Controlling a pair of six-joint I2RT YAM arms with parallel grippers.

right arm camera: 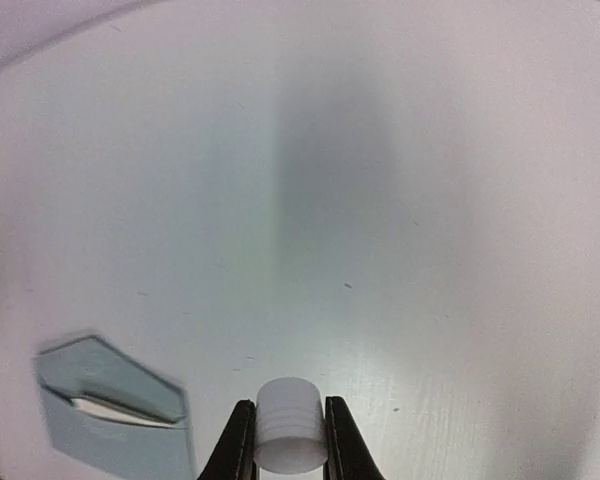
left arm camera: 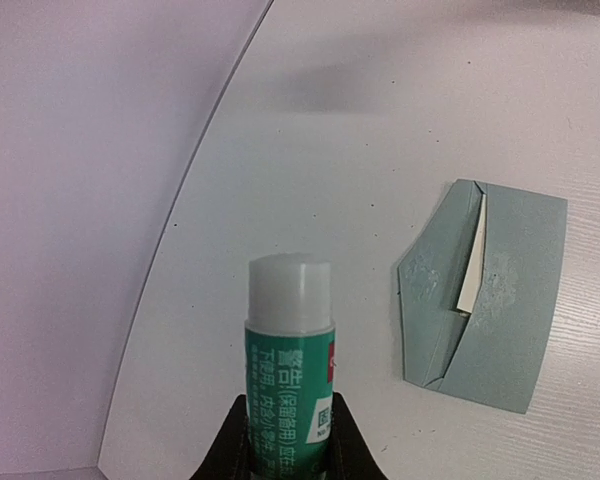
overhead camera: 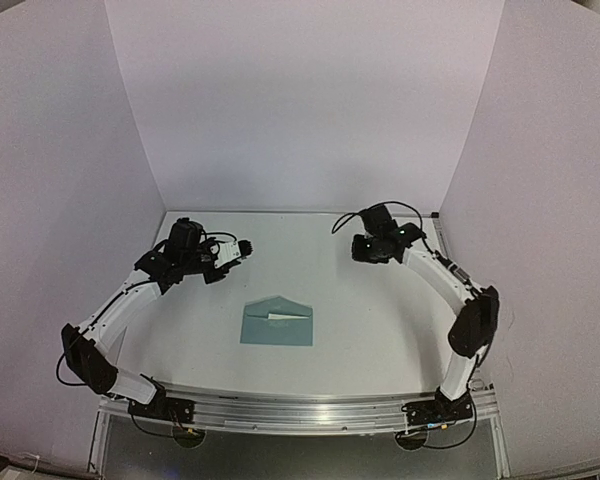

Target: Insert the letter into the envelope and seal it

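Note:
The teal envelope (overhead camera: 277, 322) lies flat in the middle of the table, its flap open toward the back, with whitish smears on it. A thin pale strip of the letter (left arm camera: 472, 270) shows in the open mouth between the flap and the body; the rest of the letter is hidden inside. My left gripper (left arm camera: 288, 415) is shut on a glue stick (left arm camera: 290, 340) with a green label and a white uncapped tip, held above the table to the left of the envelope (left arm camera: 490, 300). My right gripper (right arm camera: 289, 405) is shut on the small white cap (right arm camera: 290, 440), back and right of the envelope (right arm camera: 110, 420).
White walls close in the table at the left, back and right. The left gripper (overhead camera: 230, 255) and right gripper (overhead camera: 365, 250) hang over the back half of the table. A metal rail (overhead camera: 300, 408) carrying both arm bases runs along the near edge.

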